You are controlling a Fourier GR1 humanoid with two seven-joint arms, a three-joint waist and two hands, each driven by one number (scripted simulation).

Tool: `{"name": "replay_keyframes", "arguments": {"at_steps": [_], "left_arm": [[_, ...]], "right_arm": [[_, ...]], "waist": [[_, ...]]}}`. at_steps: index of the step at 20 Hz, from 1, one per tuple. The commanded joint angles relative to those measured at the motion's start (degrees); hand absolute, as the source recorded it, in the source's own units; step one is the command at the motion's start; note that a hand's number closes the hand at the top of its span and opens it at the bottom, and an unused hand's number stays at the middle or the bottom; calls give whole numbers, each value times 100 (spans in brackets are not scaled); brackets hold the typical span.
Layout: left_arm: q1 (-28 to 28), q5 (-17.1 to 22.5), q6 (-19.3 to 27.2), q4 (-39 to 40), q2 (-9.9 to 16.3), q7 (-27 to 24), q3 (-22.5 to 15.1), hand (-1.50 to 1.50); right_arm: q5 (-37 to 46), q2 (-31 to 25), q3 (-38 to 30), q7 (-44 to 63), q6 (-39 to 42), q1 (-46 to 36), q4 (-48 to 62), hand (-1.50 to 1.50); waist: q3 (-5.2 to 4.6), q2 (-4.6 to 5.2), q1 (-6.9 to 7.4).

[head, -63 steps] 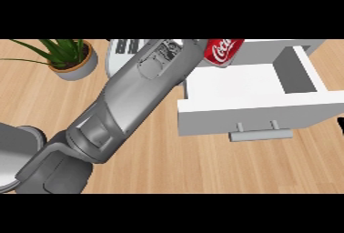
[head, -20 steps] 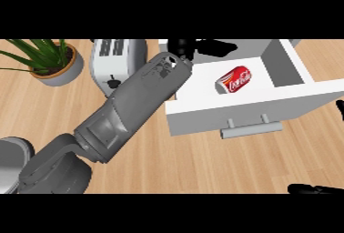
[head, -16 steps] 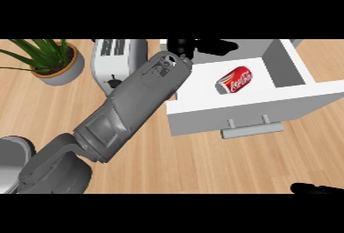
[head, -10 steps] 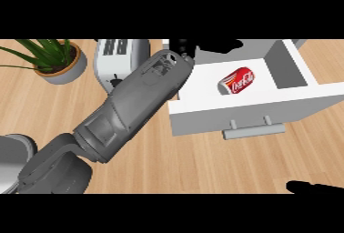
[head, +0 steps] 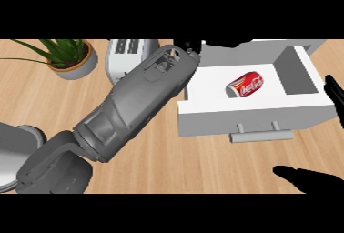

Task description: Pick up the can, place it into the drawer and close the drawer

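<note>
The red can (head: 246, 85) lies on its side inside the open white drawer (head: 255, 112), touching no hand. The left hand (head: 191, 45) hovers at the drawer's far left corner; whether its fingers are spread I cannot tell. The right hand (head: 314, 180) is moving in toward the drawer's front from the right, fingers relaxed.

Kitchen: toaster (head: 131, 57) on wooden counter (head: 201, 164)

Red can (head: 246, 85) lying inside open drawer (head: 255, 116)

A wooden counter (head: 134, 164) carries a potted plant (head: 70, 59), toaster (head: 131, 54) and drawer (head: 259, 120).
</note>
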Motion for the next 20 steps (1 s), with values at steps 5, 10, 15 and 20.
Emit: {"name": "replay_keyframes", "arguments": {"at_steps": [5, 10, 15, 20], "left_arm": [[90, 19, 16, -400, 0, 113, -8, -150], [-41, -187, 194, -498, 73, 603, -10, -150], [332, -489, 214, -895, 520, 791, -35, -150], [562, -602, 36, -1767, 1120, 1411, -90, -150]], "right_arm": [[2075, -74, 991, -219, -594, -322, 1113, -150], [3046, 66, 1225, 176, -938, -814, 2120, -150], [2989, 402, 952, -455, -1977, -979, 3330, -150], [3161, 649, 800, -526, -2538, -1455, 4431, -150]], "waist": [[-1, -70, 337], [-5, -122, 510], [1, -115, 453], [1, -128, 533]]}}
